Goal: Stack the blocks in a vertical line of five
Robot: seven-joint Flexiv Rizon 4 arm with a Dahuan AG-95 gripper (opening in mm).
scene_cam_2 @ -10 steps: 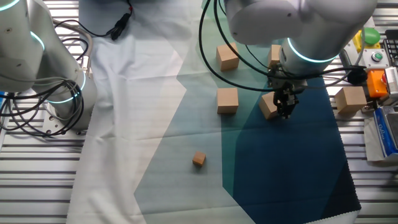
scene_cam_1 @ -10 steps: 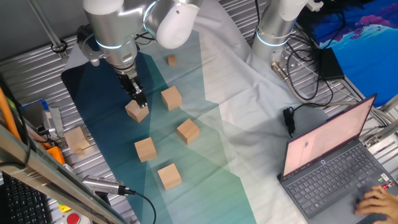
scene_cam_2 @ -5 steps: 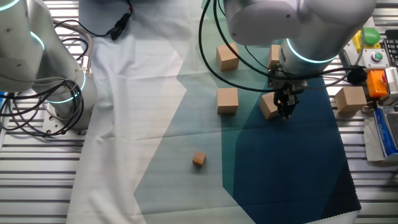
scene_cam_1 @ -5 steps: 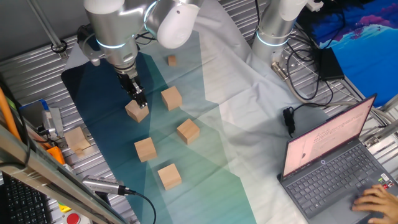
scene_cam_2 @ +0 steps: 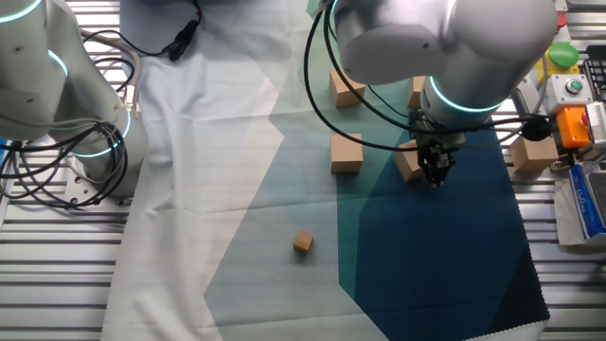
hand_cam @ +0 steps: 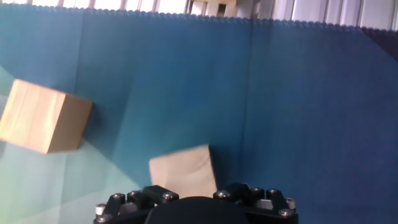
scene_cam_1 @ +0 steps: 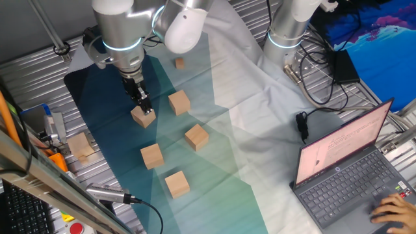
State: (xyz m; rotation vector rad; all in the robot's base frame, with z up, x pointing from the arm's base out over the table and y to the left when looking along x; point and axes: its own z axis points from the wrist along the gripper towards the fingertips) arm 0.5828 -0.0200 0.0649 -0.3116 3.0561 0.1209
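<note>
On the dark blue part of the cloth (scene_cam_1: 97, 104) that covers the tabletop (scene_cam_1: 39, 71), the end effector (scene_cam_1: 142, 106) hangs just beside one wooden block (scene_cam_1: 143, 117), its fingers coming down near the block's top. They do not grip the block, but whether they touch it cannot be told, and though they stand apart, just how far cannot be told either; the hand view shows only the dark body of the end effector (hand_cam: 196, 205) with the block (hand_cam: 181, 169) just beyond it.

Four more blocks lie singly on the cloth, none stacked: one (scene_cam_1: 179, 102) just right of the end effector, one (scene_cam_1: 196, 136) nearer and further right, one (scene_cam_1: 151, 156) nearer still, and the nearest (scene_cam_1: 177, 184) on the pale green band. A much smaller cube (scene_cam_1: 179, 63) sits far back. A paler block (scene_cam_1: 80, 145) rests off the cloth at the left. A laptop (scene_cam_1: 351, 175) stands open at the right.
</note>
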